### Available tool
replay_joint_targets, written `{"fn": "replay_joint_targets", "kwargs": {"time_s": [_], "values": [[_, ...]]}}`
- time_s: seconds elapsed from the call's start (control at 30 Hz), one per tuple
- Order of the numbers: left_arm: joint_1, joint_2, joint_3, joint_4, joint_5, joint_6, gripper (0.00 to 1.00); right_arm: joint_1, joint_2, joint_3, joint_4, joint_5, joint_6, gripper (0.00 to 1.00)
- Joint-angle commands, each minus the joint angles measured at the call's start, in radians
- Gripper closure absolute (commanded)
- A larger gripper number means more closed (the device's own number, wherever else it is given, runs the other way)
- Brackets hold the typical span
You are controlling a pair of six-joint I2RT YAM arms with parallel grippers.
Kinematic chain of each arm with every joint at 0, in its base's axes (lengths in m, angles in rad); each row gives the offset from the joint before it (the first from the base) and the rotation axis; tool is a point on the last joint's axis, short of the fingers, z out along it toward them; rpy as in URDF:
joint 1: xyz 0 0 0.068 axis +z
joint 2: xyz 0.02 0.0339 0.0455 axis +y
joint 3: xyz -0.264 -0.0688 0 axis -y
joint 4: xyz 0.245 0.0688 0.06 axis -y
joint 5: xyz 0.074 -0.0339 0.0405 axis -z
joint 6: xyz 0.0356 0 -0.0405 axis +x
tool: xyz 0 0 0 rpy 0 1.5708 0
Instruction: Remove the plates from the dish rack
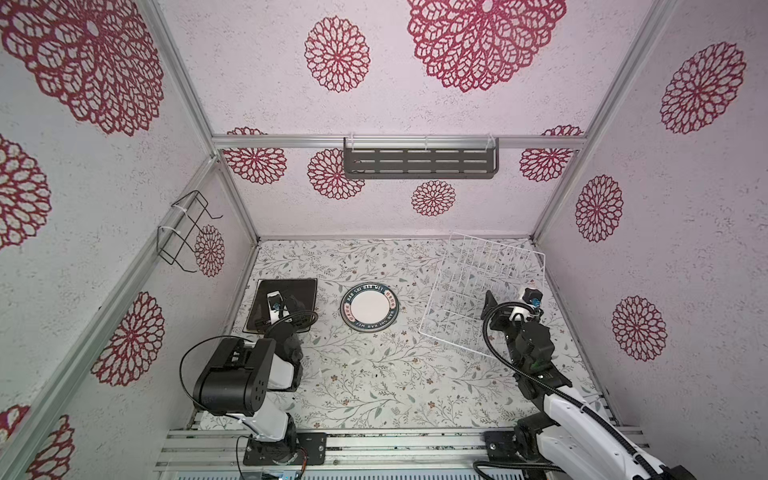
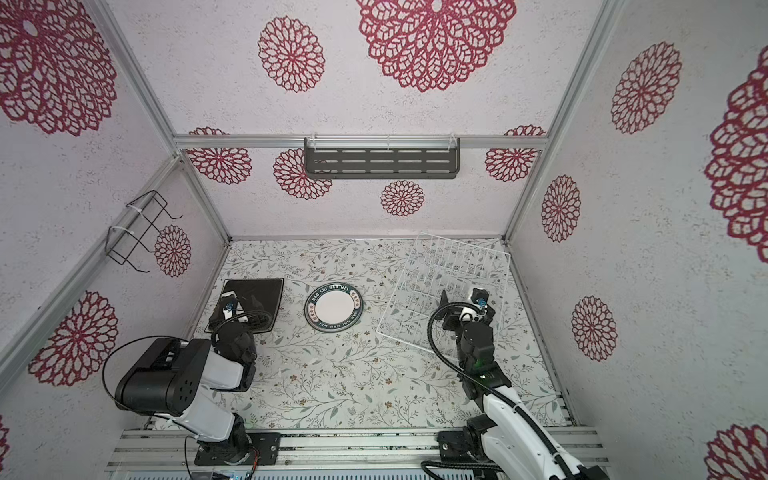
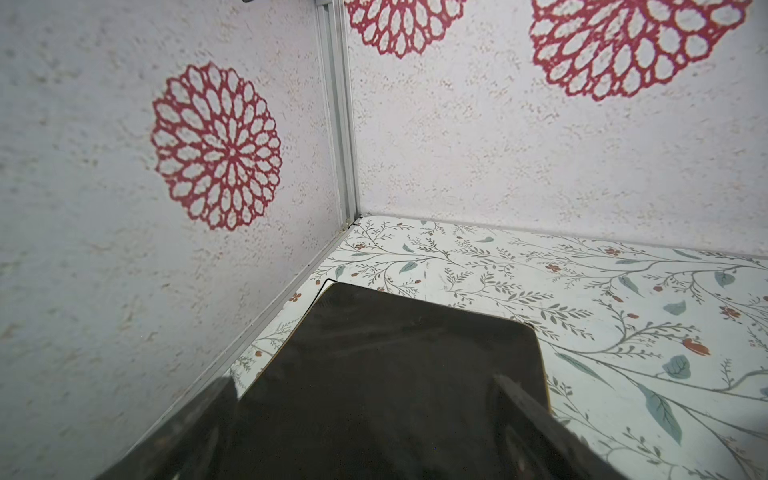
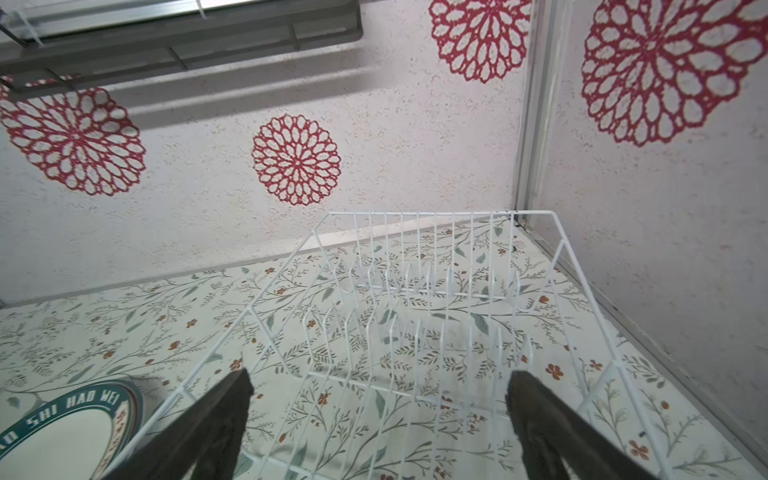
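Right gripper (image 4: 380, 376): jaws spread wide, nothing between them. It hung over the near part of the dish rack (image 4: 440, 213), looking along the rows of tines. I checked every slot I could see and found bare wire with the floral table (image 1: 374, 386) showing through, no plate standing anywhere. So the rack lay straight ahead of that claw, skewed against the table's edges in both top views, and offered nothing to take.

The plates were out on the table, off to the left. The round plate (image 1: 369, 308) with the lettered teal rim lay flat between the two arms, near the rack but apart from it. The square black plate (image 3: 395, 340) lay flat by the left wall. The left gripper (image 3: 361, 382) hung over it, jaws equally wide, gripping nothing; touching or not, I couldn't tell. A pale edge peeked from under the black one, maybe another plate. My read was that the unloading looked finished, and the right arm only needed to draw back, already clear of the wire.
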Motion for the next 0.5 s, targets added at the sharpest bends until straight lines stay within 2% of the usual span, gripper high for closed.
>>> {"fn": "replay_joint_targets", "kwargs": {"time_s": [0.0,0.1,0.27,0.37,0.47], "values": [[0.014,-0.018,0.057,-0.088,0.061,-0.019,0.03,-0.041,0.021,-0.011,0.036,0.035,-0.095,0.01],[0.020,-0.033,0.102,-0.191,0.037,-0.042,0.03,-0.077,0.074,-0.058,0.127,0.067,-0.146,0.01],[0.027,-0.035,0.145,-0.275,-0.047,-0.080,0.03,-0.147,0.254,-0.110,0.355,0.017,-0.137,0.01],[0.029,-0.036,0.146,-0.278,-0.043,-0.084,0.03,-0.164,0.349,-0.106,0.424,-0.006,-0.153,0.01],[0.030,-0.036,0.147,-0.280,-0.043,-0.083,0.03,-0.193,0.409,-0.082,0.417,-0.059,-0.133,0.01]]}}
